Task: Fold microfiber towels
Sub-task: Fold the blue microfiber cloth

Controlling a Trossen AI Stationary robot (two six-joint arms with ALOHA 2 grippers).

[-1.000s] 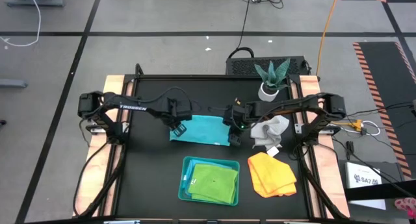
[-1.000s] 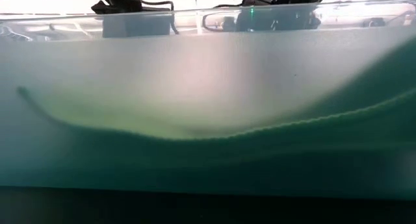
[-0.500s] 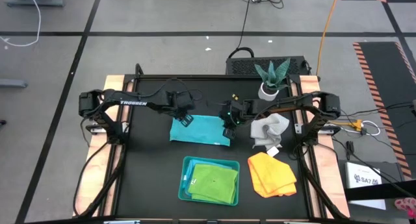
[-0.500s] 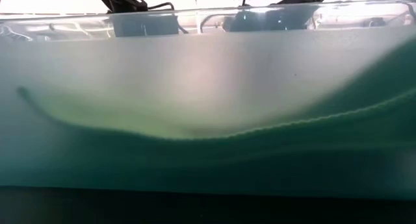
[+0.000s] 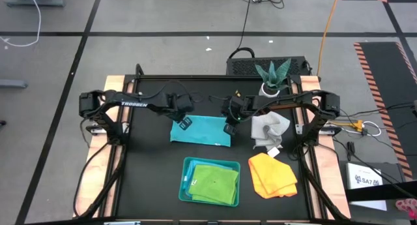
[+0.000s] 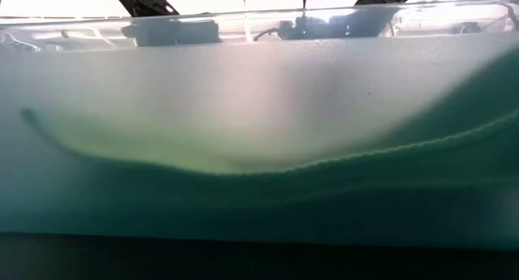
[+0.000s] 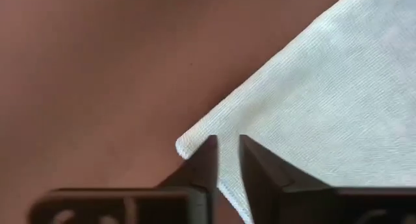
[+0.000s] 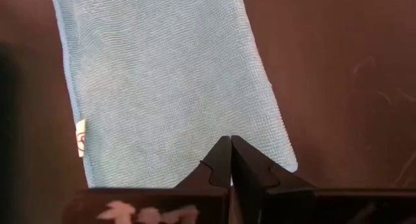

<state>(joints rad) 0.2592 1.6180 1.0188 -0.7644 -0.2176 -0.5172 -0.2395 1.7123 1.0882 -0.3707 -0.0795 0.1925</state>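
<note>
A turquoise towel [image 5: 203, 131] lies flat on the black table as a folded rectangle. My left gripper [image 5: 184, 122] points down at its far-left corner, the fingers nearly together on the cloth [image 7: 227, 160]. At the towel's right short edge my right gripper [image 5: 229, 126] slants down with its fingers closed [image 8: 229, 146]. A lime green towel [image 5: 214, 183] lies in the teal tray [image 5: 185, 183]. Right of the tray, a yellow-orange towel [image 5: 272, 175] and a crumpled grey-white one [image 5: 270, 130] rest on the table. The tray wall [image 6: 259, 150] fills the low view. My left gripper is closing on the towel just inside its far-left corner [image 7: 188, 146], coming from above with the fingers pointing down. A narrow strip of cloth shows between the fingertips, and the corner still lies on the table. My right gripper has its closed fingertips on the towel's right short edge [image 8: 250, 136], nearer the far-right corner [image 8: 288, 164]. It slants down from the table's right. The fingers hide the pinch, and the cloth lies flat.
A potted plant [image 5: 272, 80] stands at the far edge, close behind my right arm. The tray sits near the front edge, below the turquoise towel. Bare black table [image 5: 146, 166] lies left of the tray.
Both grippers have gone toward the table's far edge over the turquoise towel, the right one from the towel's near-right corner up along its right edge, the left one a little right toward the far-left corner. The towel lies as it did.
</note>
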